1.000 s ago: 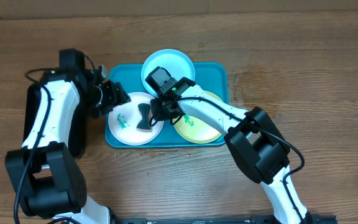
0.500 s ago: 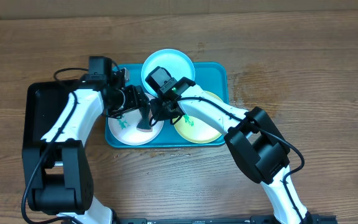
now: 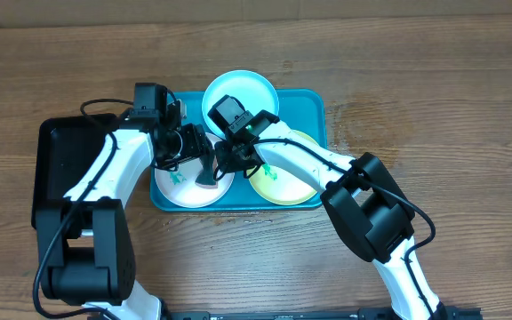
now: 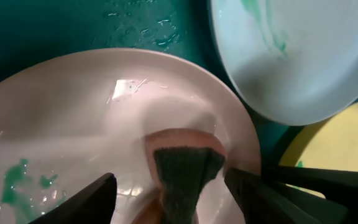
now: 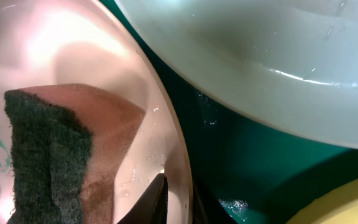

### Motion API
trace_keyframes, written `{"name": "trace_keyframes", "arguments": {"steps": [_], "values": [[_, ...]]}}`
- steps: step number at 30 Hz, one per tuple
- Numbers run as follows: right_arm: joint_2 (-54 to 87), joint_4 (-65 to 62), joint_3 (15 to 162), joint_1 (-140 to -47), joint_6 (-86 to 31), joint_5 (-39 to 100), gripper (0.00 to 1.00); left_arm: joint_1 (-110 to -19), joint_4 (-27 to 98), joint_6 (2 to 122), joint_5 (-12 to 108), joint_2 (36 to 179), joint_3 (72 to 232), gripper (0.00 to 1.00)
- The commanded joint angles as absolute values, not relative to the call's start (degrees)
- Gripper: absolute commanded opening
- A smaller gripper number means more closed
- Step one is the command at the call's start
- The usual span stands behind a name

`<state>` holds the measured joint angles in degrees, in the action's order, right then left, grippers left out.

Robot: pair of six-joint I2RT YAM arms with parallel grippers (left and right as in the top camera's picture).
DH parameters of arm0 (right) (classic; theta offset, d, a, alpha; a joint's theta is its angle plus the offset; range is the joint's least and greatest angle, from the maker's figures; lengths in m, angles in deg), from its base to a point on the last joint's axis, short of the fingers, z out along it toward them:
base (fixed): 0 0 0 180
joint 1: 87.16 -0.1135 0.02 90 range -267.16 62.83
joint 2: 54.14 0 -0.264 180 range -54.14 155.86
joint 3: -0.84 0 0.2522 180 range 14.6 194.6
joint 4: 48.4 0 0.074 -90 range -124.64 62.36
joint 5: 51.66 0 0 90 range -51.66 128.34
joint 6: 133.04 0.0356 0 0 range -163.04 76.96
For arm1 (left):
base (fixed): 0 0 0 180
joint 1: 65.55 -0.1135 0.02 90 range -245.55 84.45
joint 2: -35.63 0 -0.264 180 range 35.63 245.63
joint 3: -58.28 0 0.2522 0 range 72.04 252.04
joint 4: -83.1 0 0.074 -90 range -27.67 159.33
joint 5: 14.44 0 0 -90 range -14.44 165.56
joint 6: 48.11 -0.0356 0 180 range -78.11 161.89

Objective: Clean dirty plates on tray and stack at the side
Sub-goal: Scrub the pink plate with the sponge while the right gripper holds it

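Left wrist: left gripper (image 4: 169,196) is held open astride soft brown-green sponge (image 4: 185,163) on wet, prob. slippery, light round white plastic plate (image 4: 73,112), best pinched at rim; right gripper (image 3: 228,162) state can't be told.

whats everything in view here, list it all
tray: 1, teal-blue, middle of the table
white plate: 1, green smears, near left of the tray
pale cyan plate: 1, far side of the tray, reaching over its rim
yellow-green plate: 1, near right of the tray
sponge: 1, brown with a dark green pad, on the white plate
black tray: 1, left of the teal one
table: 1, brown wood
left gripper: 1, open, astride the sponge
right gripper: 1, at the white plate's rim
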<state>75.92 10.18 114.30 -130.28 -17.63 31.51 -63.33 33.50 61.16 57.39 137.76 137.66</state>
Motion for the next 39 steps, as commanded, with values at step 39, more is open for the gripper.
{"name": "trace_keyframes", "arguments": {"steps": [39], "values": [[76.81,9.83,113.95,-130.17,-17.77,31.86,0.14,-62.7,30.13,55.57,55.53,145.8,139.7,0.47]]}}
